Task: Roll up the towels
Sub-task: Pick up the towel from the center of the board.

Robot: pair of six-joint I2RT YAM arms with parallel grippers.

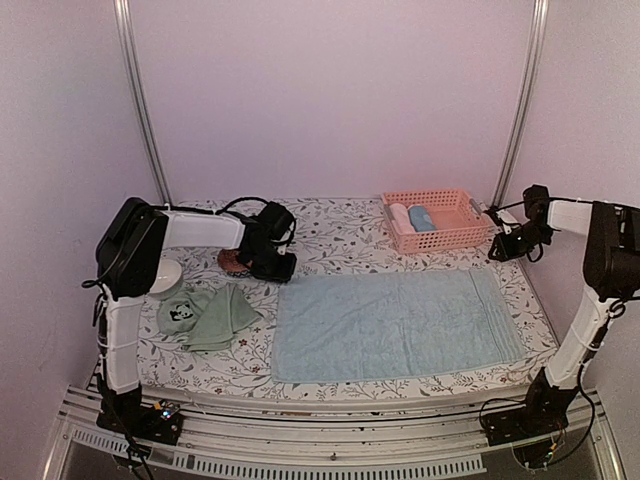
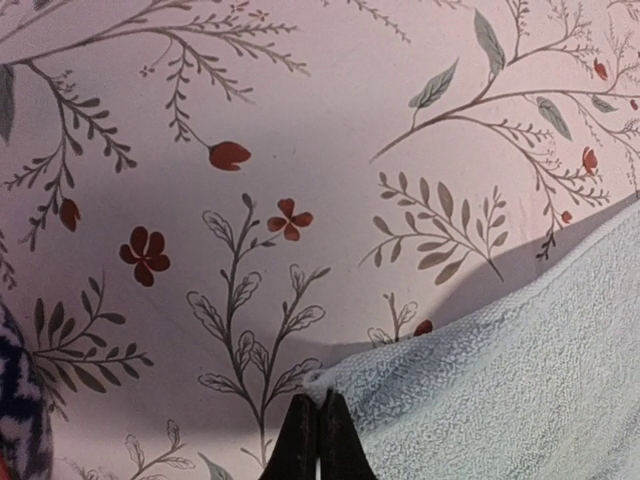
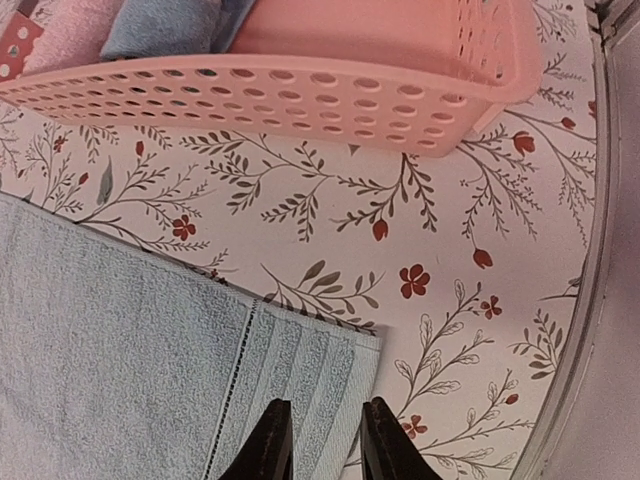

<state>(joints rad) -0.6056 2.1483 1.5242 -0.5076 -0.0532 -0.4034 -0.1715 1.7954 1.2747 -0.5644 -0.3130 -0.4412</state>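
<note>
A light blue towel [image 1: 395,325] lies spread flat in the middle of the table. My left gripper [image 1: 276,268] is at its far left corner; in the left wrist view the black jaws [image 2: 320,405] are shut on the tip of that corner of the blue towel [image 2: 520,370], which is slightly lifted. At the towel's far right corner my right gripper [image 1: 498,250] stands open, its fingers [image 3: 325,440] still in the air above the striped hem of the towel [image 3: 130,340]. A sage green towel [image 1: 205,315] with a panda print lies crumpled at the left.
A pink basket [image 1: 435,220] at the back right holds rolled cloths and sits just beyond the right gripper, basket wall [image 3: 300,90]. A white bowl [image 1: 165,275] stands at the left by the green towel. The table's right edge [image 3: 585,300] is close to the right gripper.
</note>
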